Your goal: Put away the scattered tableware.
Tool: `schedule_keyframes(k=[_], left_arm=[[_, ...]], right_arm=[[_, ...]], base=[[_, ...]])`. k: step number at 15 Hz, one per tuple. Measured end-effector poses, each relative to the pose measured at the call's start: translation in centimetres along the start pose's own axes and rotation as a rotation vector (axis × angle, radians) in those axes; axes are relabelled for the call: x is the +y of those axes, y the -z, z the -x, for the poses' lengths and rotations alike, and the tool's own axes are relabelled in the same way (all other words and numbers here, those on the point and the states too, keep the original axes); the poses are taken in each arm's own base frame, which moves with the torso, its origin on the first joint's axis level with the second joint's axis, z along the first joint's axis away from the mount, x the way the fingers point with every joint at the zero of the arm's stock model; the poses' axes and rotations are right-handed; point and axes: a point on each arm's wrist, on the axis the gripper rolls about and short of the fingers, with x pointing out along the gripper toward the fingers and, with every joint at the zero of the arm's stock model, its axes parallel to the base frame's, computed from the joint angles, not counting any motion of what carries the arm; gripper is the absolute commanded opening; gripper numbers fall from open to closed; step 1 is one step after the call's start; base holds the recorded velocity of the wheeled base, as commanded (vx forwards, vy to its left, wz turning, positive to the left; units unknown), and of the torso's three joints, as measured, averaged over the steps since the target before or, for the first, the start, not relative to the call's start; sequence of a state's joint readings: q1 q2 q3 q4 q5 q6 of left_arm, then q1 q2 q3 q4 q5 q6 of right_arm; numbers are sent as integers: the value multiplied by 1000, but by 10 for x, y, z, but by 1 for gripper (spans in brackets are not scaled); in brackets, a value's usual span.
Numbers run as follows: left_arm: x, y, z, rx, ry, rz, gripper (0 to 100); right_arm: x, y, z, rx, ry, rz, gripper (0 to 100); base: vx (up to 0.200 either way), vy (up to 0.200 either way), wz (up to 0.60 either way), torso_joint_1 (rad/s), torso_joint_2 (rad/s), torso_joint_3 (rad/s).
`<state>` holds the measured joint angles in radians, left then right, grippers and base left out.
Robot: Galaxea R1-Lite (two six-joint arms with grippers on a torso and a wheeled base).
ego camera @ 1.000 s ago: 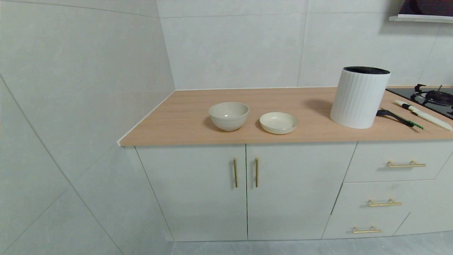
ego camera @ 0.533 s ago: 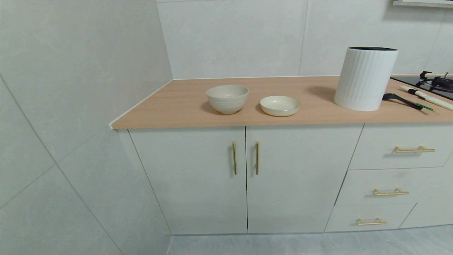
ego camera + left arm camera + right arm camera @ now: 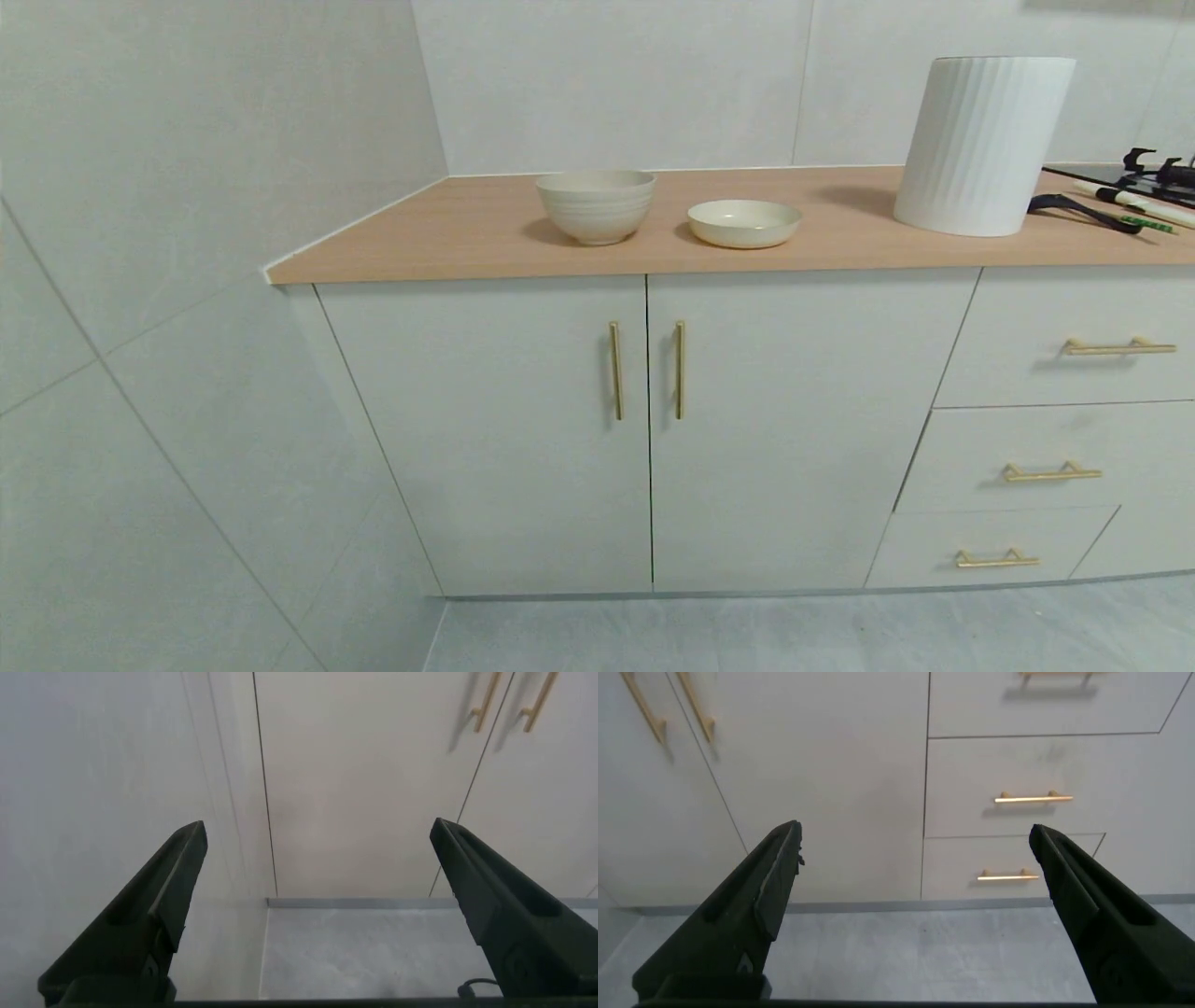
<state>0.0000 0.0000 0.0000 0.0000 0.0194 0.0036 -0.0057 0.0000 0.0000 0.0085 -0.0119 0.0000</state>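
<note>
- two claws hang low before the cupboard fronts, both below the surface point(image 3: 448, 233). the left claw point(image 3: 318, 833) is spread wide and empty, and faces the foot of the left door point(image 3: 364, 784) near the floor point(image 3: 374, 952).
- up on the surface, above both claws, the bowl point(image 3: 596, 205) stands upright. the shallow dish point(image 3: 744, 223) sits near it on the right, and they do not touch. both rest over the double doors.
- the left door handle point(image 3: 615, 370) and right door handle point(image 3: 679, 370) stand side by side at the middle seam, long axis up and down. if the cupboard is where the tableware goes, i judge a claw must close across a handle from the side.
- further right stands a tall white canister point(image 3: 982, 145). beyond it a black ladle point(image 3: 1074, 209) and a knife point(image 3: 1134, 201) lie flat by the hob.
- the right claw point(image 3: 915, 833) is also wide and empty, and faces the drawers point(image 3: 1046, 784).
- i judge the left arm nearer the bowl and the right arm nearer the dish.
- since the earlier frames the whole head picture has shifted. the camera has sunk, so the surface sits higher and flatter and more floor shows. the bowl and dish keep their places beside each other.
</note>
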Motion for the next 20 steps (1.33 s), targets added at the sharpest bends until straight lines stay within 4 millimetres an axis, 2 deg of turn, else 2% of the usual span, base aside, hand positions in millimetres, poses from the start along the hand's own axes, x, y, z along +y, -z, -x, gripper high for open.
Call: schedule_keyframes(k=[9,13,20], left_arm=[[0,0,0,0,0,-1,100],[0,0,0,0,0,-1,100],[0,0,0,0,0,0,100]], right_arm=[[0,0,0,0,1,0,100],[0,0,0,0,0,0,100],[0,0,0,0,-1,2,100]], base=[[0,0,0,-4,20,9],[200,0,0,-4,4,5],[0,0,0,0,0,0]])
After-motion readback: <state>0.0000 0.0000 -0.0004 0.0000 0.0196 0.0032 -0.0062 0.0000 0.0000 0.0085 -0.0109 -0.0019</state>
